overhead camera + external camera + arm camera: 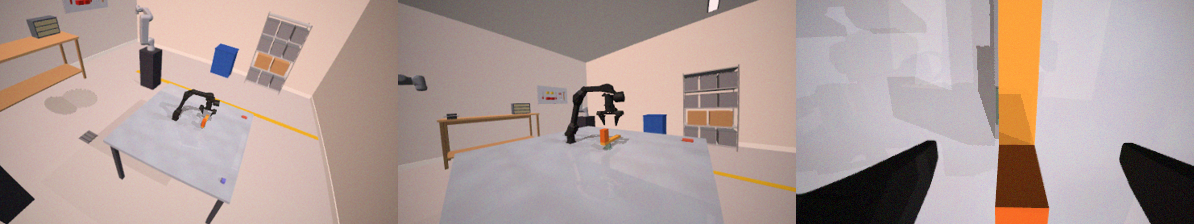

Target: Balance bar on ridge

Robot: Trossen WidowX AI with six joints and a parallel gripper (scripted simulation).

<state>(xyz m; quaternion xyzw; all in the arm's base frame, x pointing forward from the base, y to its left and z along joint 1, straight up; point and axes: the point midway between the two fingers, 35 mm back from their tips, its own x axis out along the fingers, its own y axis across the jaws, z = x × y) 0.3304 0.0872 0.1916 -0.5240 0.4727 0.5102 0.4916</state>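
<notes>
Black end effector [208, 110] [610, 122] [1028, 150] spread wide above an orange bar [205, 120] [614, 139] [1018, 60] with an upright block at one end, green ridge [607, 147] beneath, between the counter's [177, 149] [579, 177] left and right edges, nearer the far edge.

A rectangular table [169, 149] [579, 181] with a pale blue-grey, faintly mottled top stands on dark legs; two of them show at its near side in the top view. The black robot arm's base [175, 118] [570, 140] stands on it. Below the gripper is a small greenish ridge [607, 147], low on the surface, partly hidden by the orange bar above it. A small red piece [244, 117] [687, 140] lies near the table's edge, well apart from the ridge. A small purple block [223, 180] sits near a front corner in the top view.
</notes>
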